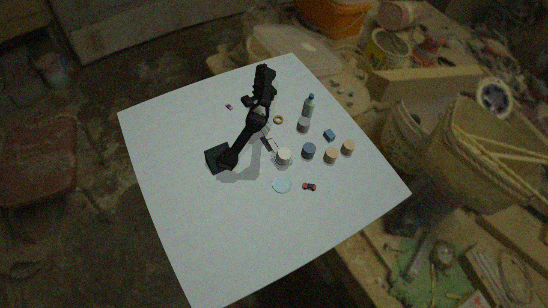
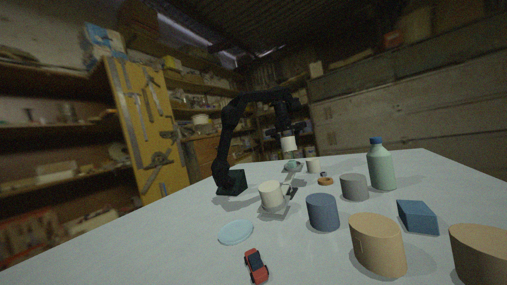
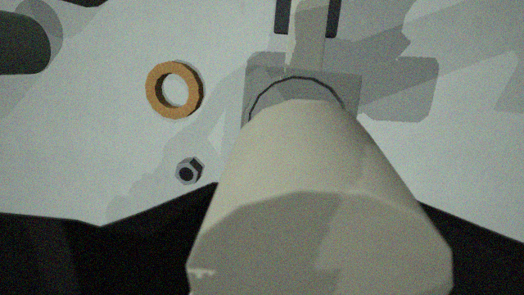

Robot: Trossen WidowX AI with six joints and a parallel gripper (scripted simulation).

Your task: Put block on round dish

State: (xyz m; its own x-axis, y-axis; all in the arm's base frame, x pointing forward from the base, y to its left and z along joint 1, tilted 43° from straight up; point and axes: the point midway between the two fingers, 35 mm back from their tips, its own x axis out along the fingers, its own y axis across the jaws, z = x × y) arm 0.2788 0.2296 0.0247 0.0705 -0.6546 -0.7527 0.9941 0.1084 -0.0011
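Observation:
My gripper is shut on one cream cup and holds it in the air above the far end of the balance. A small pale green block sits uncovered on the far pan, below the held cup; the cup hides it in the wrist view. The other cream cup stands upright on the lower, near pan. The round light-blue dish lies in front of that near pan, with nothing on it.
A third cream cylinder, a nut and an orange ring are beside the far pan. A bottle, several cylinders and a blue block stand to the right. A red car is near the dish.

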